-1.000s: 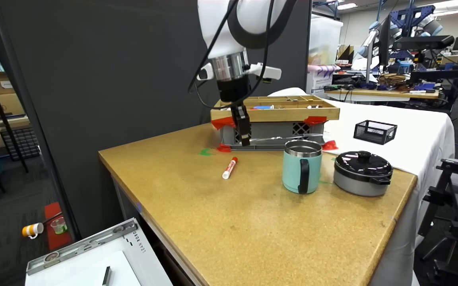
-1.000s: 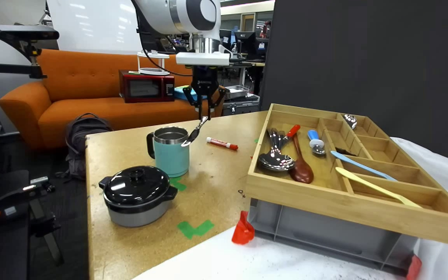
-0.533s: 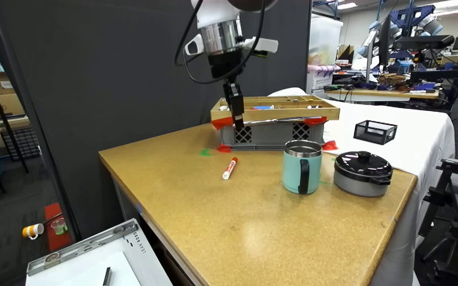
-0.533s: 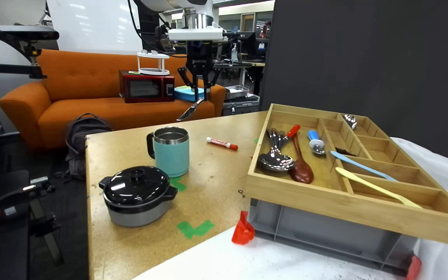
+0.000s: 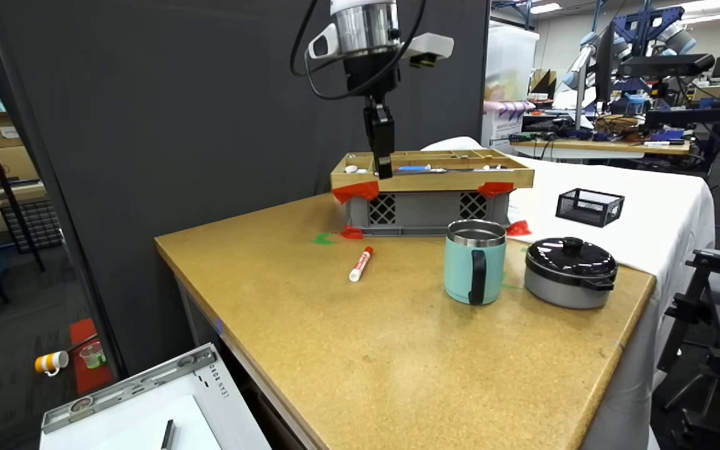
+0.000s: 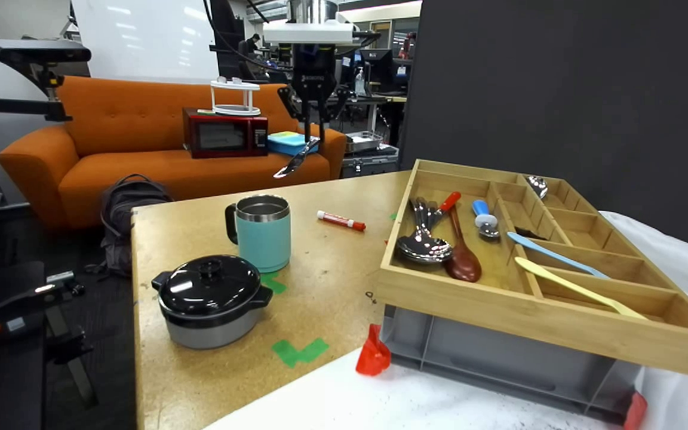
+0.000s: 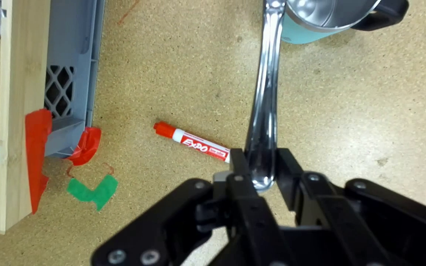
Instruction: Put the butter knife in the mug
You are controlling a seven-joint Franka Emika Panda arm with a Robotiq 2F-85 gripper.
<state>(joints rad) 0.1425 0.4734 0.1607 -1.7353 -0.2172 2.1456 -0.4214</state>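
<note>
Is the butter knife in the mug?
No. In an exterior view, the gripper holds the butter knife in mid-air, outside the mug.

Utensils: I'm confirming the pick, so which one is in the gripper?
The butter knife, clamped near one end in the gripper and held above the table; the others in view lie in the tray.

I see the lower end of my arm (image 5: 360, 4) in both exterior views, its silver wrist (image 5: 367, 28) nearly upright. Below that, my black tool (image 6: 314, 138) hangs pointing down. In the wrist view its two fingers (image 7: 288, 173) lie side by side, a narrow gap between them, clamped in a grip.
</note>
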